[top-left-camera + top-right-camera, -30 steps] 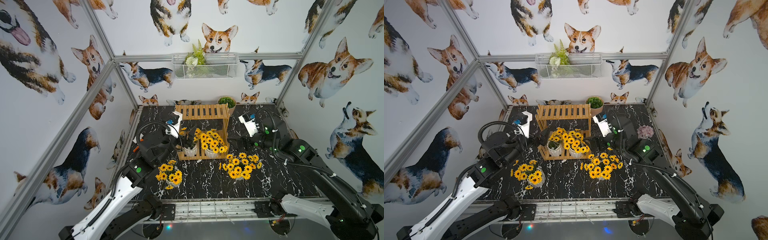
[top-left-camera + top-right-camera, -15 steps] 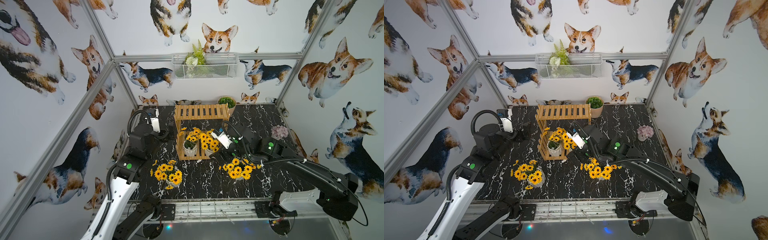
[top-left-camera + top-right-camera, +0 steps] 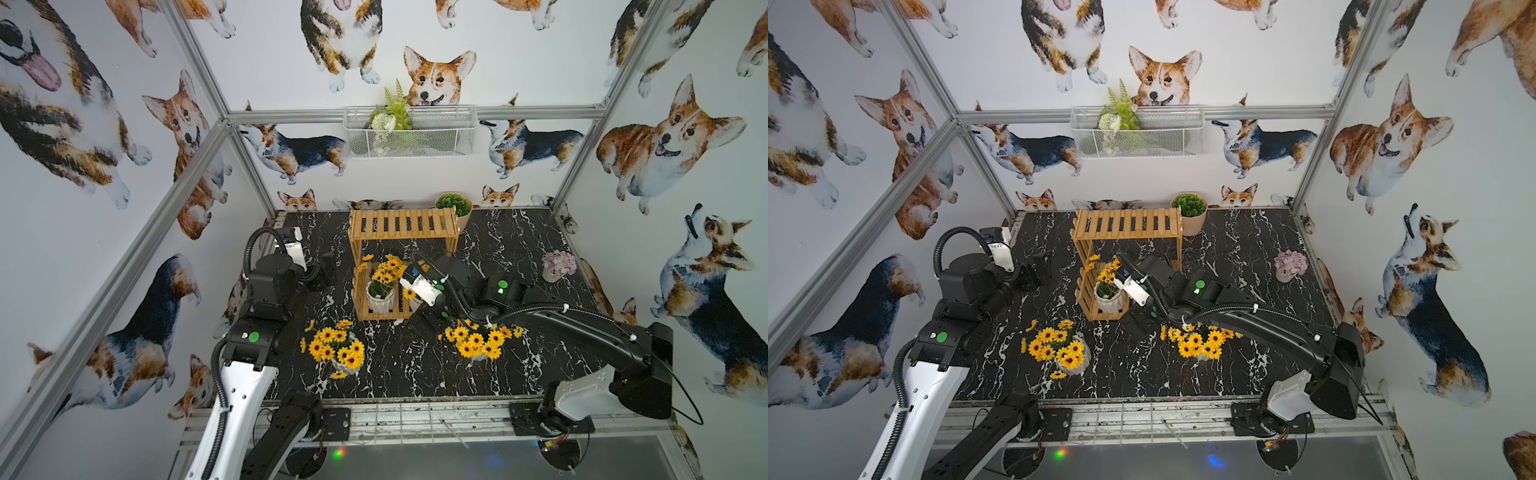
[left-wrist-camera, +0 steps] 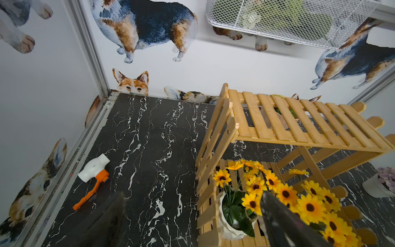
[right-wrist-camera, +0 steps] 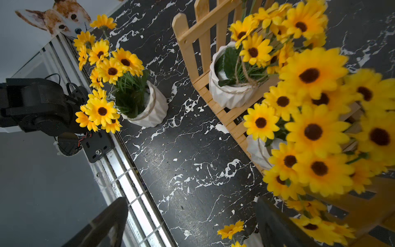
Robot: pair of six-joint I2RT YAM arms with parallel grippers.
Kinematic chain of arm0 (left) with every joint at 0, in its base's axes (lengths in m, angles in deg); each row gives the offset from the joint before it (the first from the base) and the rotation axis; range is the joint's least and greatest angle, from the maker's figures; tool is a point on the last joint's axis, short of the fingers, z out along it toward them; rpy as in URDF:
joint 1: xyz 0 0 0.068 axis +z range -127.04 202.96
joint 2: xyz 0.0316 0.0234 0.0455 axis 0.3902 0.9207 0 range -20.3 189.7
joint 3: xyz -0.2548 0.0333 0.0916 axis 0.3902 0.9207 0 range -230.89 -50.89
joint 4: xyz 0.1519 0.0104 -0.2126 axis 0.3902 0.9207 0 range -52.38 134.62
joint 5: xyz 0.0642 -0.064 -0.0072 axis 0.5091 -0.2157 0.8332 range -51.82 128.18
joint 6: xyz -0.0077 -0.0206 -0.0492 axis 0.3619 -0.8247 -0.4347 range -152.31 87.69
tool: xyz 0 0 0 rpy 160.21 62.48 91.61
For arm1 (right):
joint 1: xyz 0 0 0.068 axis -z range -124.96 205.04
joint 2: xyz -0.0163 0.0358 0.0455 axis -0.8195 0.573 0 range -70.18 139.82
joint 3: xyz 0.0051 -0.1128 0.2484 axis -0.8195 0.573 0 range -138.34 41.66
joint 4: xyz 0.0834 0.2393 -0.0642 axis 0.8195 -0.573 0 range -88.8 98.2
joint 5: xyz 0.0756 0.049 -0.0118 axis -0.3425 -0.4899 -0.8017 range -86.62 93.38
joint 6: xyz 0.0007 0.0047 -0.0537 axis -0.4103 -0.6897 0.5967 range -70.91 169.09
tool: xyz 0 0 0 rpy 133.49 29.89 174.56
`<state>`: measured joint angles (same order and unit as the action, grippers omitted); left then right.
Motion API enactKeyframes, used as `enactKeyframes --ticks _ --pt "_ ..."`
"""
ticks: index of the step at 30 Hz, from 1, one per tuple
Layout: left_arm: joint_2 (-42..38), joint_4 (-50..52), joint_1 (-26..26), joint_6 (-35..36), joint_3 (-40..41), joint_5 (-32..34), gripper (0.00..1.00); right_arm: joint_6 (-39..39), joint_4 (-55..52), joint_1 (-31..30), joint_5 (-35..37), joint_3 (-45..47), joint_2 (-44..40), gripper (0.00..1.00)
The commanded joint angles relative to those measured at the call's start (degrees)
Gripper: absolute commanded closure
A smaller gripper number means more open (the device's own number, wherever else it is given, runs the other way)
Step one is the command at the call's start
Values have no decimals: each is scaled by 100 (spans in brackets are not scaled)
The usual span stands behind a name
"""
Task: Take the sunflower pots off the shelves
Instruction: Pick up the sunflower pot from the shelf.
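The shelves (image 3: 402, 266) stand at the back middle, with the top tier bare. Two sunflower pots sit on the lower tier: the left one (image 3: 380, 296) shows plainly, the right one (image 5: 257, 149) lies under my right wrist in both top views. Two more sunflower pots stand on the table, front left (image 3: 338, 353) and front right (image 3: 478, 343). My right gripper (image 3: 430, 320) hangs open at the shelf's front right corner, beside the right pot, with nothing between its fingers (image 5: 275, 224). My left gripper (image 3: 326, 266) is open and empty, left of the shelves.
A beige pot with a green succulent (image 3: 455, 205) stands behind the shelves. A white pot of pink flowers (image 3: 557, 268) is at the right. A wire basket (image 3: 409, 131) hangs on the back wall. A white and orange valve (image 4: 94, 171) lies by the left wall.
My left gripper has drawn back from the shelf's left pot toward the left wall. My right arm has swung from the back right down to the lower tier's front right corner.
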<state>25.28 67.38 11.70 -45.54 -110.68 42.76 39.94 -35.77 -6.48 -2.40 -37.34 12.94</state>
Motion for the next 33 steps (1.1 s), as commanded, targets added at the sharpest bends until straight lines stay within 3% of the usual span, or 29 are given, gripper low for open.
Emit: enactKeyframes --ticks 1,15,33 --pt "-56 19 54 -22 29 -106 0 -158 -91 -34 -219 -92 169 6" --pt "-225 -37 134 22 116 -59 0 -236 -103 32 -506 -273 869 9" --pt "-262 -149 175 110 169 7 0 15 -129 699 -599 -370 1373 14"
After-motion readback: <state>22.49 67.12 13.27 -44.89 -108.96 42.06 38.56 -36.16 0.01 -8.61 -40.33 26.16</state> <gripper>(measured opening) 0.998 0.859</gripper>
